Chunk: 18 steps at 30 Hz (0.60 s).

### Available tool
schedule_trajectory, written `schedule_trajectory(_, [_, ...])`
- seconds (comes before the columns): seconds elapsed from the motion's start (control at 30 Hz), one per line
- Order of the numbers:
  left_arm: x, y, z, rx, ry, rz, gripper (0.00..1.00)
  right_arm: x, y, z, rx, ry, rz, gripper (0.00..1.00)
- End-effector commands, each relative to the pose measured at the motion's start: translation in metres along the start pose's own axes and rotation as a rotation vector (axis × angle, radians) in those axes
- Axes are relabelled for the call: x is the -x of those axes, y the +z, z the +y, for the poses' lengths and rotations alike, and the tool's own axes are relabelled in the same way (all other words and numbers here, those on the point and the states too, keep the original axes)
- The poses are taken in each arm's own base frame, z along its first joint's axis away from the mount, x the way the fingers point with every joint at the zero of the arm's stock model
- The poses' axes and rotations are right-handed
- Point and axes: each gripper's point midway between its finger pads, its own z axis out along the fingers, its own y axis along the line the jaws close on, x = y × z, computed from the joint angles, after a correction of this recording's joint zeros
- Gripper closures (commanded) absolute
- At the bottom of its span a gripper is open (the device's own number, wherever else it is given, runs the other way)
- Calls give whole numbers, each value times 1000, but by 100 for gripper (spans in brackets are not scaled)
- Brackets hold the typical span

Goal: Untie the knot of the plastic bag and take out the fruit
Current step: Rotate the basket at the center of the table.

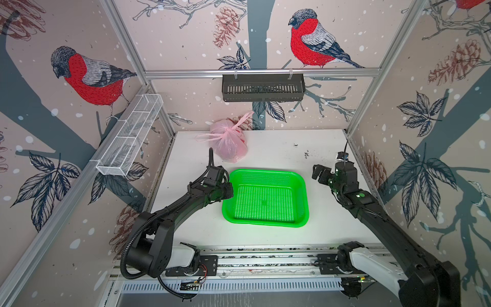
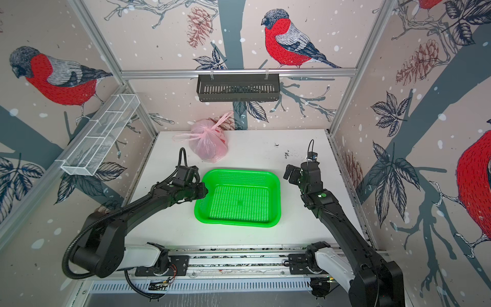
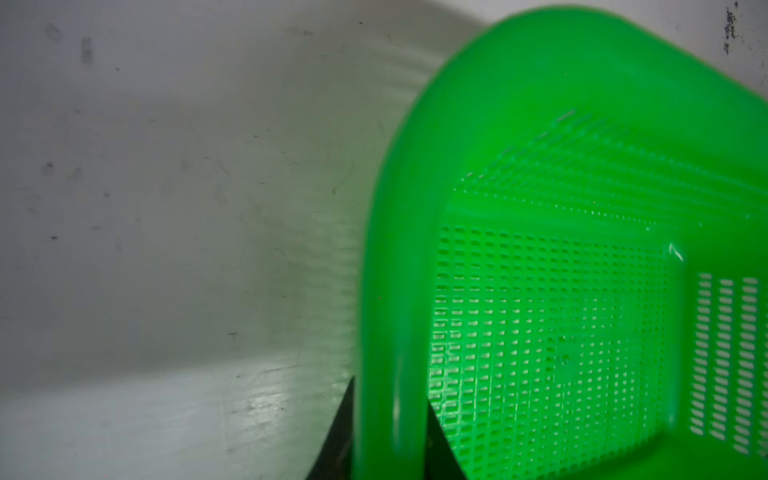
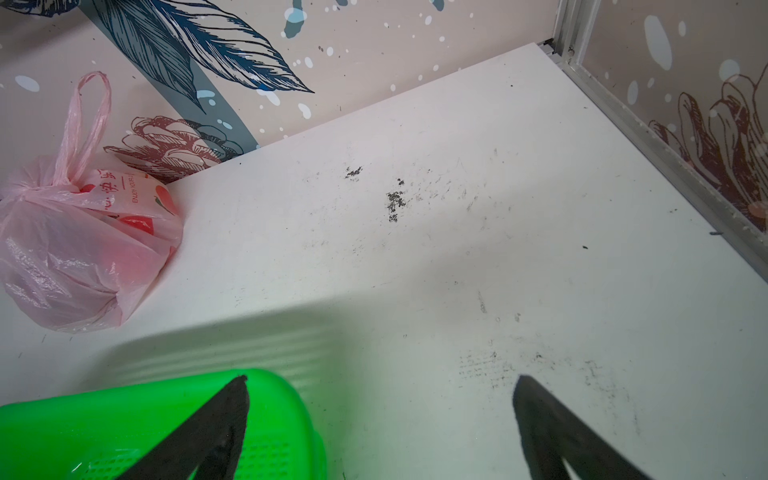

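Observation:
The pale-pink plastic bag (image 1: 229,146) (image 2: 210,146) (image 4: 79,249) lies closed at the table's back, left of centre. Its knot (image 1: 228,130) (image 2: 206,130) (image 4: 62,183) sits on top, with one loop handle sticking up and another lying out to the left. The fruit (image 4: 124,262) shows only as a blurred red shape through the film. My left gripper (image 1: 230,190) (image 2: 205,191) (image 3: 390,390) is shut on the left rim of the green tray (image 1: 265,224) (image 2: 239,222) (image 3: 415,166) (image 4: 124,399), well in front of the bag. My right gripper (image 1: 317,172) (image 2: 288,174) (image 4: 380,378) hangs open beside the tray's far right corner, holding nothing.
A black slotted basket (image 1: 263,87) hangs on the back rail. A white wire basket (image 1: 130,135) hangs on the left wall. Dark scuff marks (image 4: 395,199) dot the white table (image 1: 292,151) at the back right. Aluminium frame posts edge the table.

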Motion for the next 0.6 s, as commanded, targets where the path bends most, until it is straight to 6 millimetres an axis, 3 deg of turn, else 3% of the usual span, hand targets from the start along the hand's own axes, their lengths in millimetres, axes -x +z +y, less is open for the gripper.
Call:
schedule_trajectory(0.0, [9,2,-8,4,-71,-50,88,11,-4,-3,-20,-3,-49,1])
schedule_trajectory(0.3, [3,18,-68,-84,-74,-51,91,27,-13,-19,-62,40,-102,1])
schedule_trajectory(0.57, [-7,38,-115,-116,-122,-89,92,24,-18,-22,-67,60,-63,0])
